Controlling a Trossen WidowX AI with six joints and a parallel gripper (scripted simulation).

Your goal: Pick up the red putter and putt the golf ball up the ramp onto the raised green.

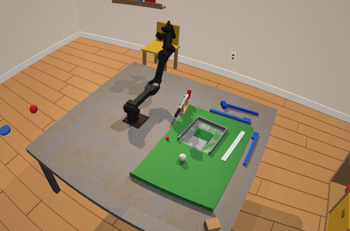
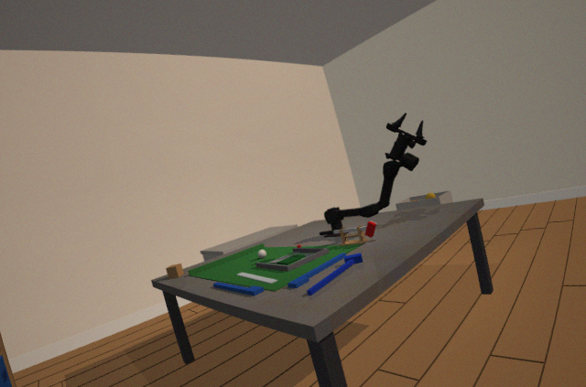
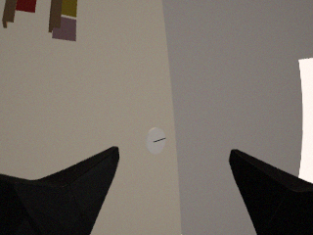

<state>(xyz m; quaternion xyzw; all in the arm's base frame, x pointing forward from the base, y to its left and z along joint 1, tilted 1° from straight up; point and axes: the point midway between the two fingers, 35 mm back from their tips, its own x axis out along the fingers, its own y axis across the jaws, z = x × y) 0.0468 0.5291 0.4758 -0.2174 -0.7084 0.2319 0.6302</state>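
Note:
The red putter has a red head (image 1: pixel 188 94) (image 2: pixel 370 229), a pale shaft and a black grip (image 1: pixel 177 112). It rests across a small wooden stand at the green mat's corner. The white golf ball (image 1: pixel 182 157) (image 2: pixel 262 253) is on the green mat (image 1: pixel 158 163), outside the open side of a grey frame (image 1: pixel 218 141). Inside the frame are a pale, partly see-through surface, seemingly the ramp, and a darker green patch (image 1: pixel 203 134) (image 2: pixel 290 260), seemingly the raised green. My gripper (image 2: pixel 413 117) (image 3: pixel 174 155) is open and empty, raised high above the table and pointing upward, far from putter and ball.
Three blue putter-like clubs (image 1: pixel 243 110) (image 1: pixel 230 115) (image 1: pixel 250 150) lie beyond the mat's far edges. A white strip (image 1: pixel 233 146) (image 2: pixel 256 277) and a small red cube (image 1: pixel 167 137) (image 2: pixel 298 246) are on the mat. A wooden block (image 1: pixel 212 224) (image 2: pixel 175 271) is near the table's edge.

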